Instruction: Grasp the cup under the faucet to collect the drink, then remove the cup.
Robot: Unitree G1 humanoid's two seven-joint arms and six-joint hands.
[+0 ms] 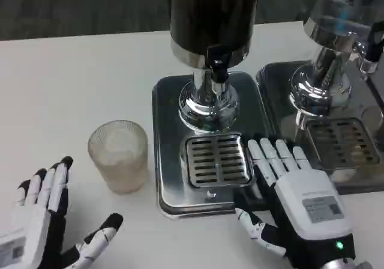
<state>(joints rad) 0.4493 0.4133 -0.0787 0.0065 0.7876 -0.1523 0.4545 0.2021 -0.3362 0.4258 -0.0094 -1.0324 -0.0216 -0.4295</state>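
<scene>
**Cup stands beside the dispenser, both hands free**

The cup (118,155), a translucent tumbler, stands upright on the white surface (66,83), just beside the left edge of the steel base (169,143) of the drink dispenser (210,23). It is not under the faucet (218,65), which hangs above the slotted drip grate (217,160) on that base.

The left hand (51,221) is at the surface's near left corner, near the cup but apart from it, its fingers spread wide and holding nothing. The right hand (294,197) lies near the surface's near edge, at the base's right side, fingers straight and slightly apart with their tips beside the grate; it grips nothing.

A second dispenser (336,47) with its own grate stands toward the surface's right edge.
</scene>
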